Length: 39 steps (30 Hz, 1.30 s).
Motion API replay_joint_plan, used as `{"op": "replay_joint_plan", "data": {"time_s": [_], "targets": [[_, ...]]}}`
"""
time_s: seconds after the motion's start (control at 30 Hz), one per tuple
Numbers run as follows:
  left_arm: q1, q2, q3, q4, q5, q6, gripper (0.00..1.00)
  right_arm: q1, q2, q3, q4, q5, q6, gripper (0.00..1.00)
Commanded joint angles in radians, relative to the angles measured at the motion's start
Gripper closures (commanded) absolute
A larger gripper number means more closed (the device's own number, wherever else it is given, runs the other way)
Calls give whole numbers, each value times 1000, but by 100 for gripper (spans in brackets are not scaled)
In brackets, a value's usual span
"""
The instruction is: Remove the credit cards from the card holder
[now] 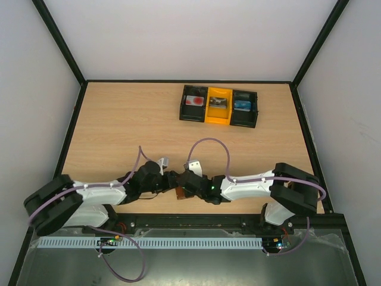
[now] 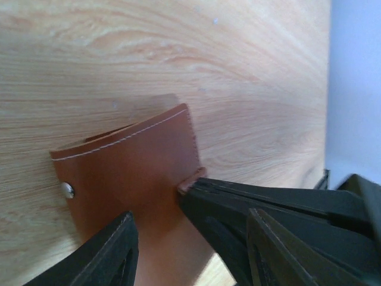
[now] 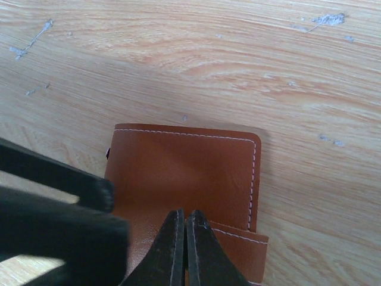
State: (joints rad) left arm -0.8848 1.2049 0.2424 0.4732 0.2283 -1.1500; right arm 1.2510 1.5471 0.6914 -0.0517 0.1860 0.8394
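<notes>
The brown leather card holder (image 1: 179, 193) (image 2: 137, 173) (image 3: 184, 173) lies closed on the wood near the table's front edge, its metal snap (image 2: 68, 190) showing on one side. My right gripper (image 1: 182, 186) (image 3: 183, 213) is shut, pinching the holder's small tab at its tips. My left gripper (image 1: 169, 180) (image 2: 191, 213) is open, close to the holder. No credit cards show in the holder. Three cards lie in the far tray: a red-and-white one (image 1: 194, 101), a grey one (image 1: 218, 102) and a bluish one (image 1: 242, 105).
The black-and-yellow three-compartment tray (image 1: 219, 118) stands at the back, right of centre. Both arms meet low over the front edge, with loose cables (image 1: 208, 143) arching above them. Black frame rails border the table.
</notes>
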Motion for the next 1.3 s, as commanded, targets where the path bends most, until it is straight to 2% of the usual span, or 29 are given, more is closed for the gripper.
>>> {"op": "replay_joint_plan", "data": {"time_s": [0.0,0.13,0.4,0.9,0.93,1.07,1.27], "targets": [[-31,127,59,36,-13,26,49,13,-33,-38,22,-4,16,98],[-52,250,103,-42,-44,33,61,14,-64,-66,24,11,33,98],[-57,338,137,-134,-75,32,63,13,-144,-103,-76,125,80,98],[-60,332,148,-181,-87,40,65,13,-194,-133,-232,233,198,98],[-61,325,145,-174,-80,36,65,13,-195,-139,-228,230,205,97],[-65,312,143,-163,-65,29,63,13,-210,-168,-177,184,226,79],[-66,311,139,-162,-63,21,61,13,-230,-183,-172,190,253,74]]}}
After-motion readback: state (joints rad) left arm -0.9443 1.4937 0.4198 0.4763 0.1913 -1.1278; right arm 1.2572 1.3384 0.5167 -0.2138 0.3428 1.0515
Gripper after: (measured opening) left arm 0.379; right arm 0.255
